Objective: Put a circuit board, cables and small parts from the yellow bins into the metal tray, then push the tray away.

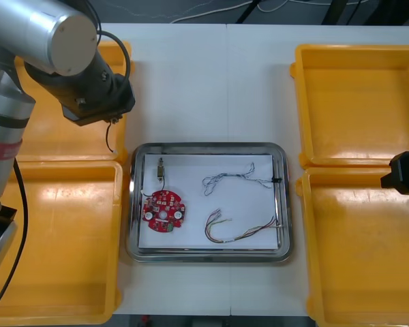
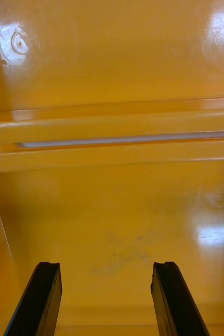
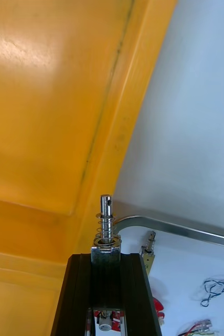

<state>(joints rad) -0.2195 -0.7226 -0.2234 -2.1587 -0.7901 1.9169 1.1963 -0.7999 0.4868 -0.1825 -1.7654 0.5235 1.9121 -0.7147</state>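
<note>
Left gripper (image 3: 106,258) clamped on a metal part (image 3: 106,223), over the inner rim of the far left bin (image 1: 61,144), just off the far-left corner of the tray (image 1: 208,145). Advise clearing the tray rim and lowering before release. Right gripper (image 2: 105,278) fully open, idle over the right bins (image 1: 354,204).

A light table (image 1: 211,82) spreads across the front view, with a thin seam (image 1: 226,68) running down its middle from the far edge. Beyond that edge is a dark floor (image 1: 160,8) with a white cord (image 1: 217,9) lying across it.
</note>
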